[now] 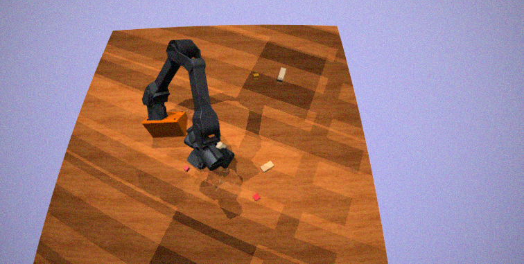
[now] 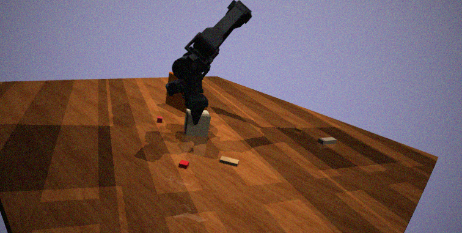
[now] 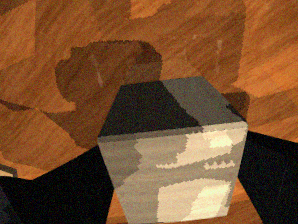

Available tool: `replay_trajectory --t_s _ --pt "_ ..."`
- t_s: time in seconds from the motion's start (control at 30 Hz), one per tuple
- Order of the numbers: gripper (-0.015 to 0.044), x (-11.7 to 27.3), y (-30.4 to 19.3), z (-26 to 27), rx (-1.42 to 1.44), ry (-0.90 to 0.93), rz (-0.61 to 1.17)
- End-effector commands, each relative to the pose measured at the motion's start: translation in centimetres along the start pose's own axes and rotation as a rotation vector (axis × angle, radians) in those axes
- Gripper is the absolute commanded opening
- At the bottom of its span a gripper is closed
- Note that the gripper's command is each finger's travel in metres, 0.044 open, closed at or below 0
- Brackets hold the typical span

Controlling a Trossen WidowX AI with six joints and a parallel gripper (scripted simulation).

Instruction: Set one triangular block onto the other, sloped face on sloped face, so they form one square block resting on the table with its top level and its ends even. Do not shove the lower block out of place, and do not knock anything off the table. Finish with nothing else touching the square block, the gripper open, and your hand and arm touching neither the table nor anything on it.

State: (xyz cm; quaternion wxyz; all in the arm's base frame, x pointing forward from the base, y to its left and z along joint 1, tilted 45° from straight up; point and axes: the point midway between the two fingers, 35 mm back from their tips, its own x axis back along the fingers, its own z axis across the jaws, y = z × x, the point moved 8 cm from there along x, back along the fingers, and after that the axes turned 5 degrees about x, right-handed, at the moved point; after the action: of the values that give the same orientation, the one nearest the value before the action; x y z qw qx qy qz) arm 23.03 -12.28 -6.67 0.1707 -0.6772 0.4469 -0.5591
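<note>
A pale grey block (image 1: 220, 145) (image 2: 201, 129) (image 3: 170, 150) sits between the fingers of my gripper (image 2: 196, 117) (image 3: 169, 138). The gripper is shut on it, with a dark finger at each side in the wrist view. In that view one face of the block is bright and the face beyond it is dark. In the top view the hand hides most of the block. No second triangular block shows apart from it. I cannot tell whether one or both triangular blocks are here, or whether there is a gap under the block.
A cream block (image 1: 267, 165) (image 2: 229, 161) and a red piece (image 1: 256, 197) (image 2: 183, 164) lie near the hand. Another red piece (image 1: 186, 168) (image 2: 159, 119) lies on its other side. A white block (image 1: 281, 73) (image 2: 327, 140) and a yellow piece (image 1: 256, 75) lie farther off.
</note>
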Motion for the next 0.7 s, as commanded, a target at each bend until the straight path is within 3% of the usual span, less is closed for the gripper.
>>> replay_trajectory --t_s 0.0,0.2,0.43,0.67 --pt "0.0289 0.0 0.0 0.0 0.000 0.000 0.000" --pt "0.0440 0.0 0.0 0.0 0.000 0.000 0.000" --pt "0.0440 0.3 0.0 0.1 0.000 0.000 -0.001" --pt "0.0440 10.0 0.1 0.2 -0.002 0.002 -0.006"
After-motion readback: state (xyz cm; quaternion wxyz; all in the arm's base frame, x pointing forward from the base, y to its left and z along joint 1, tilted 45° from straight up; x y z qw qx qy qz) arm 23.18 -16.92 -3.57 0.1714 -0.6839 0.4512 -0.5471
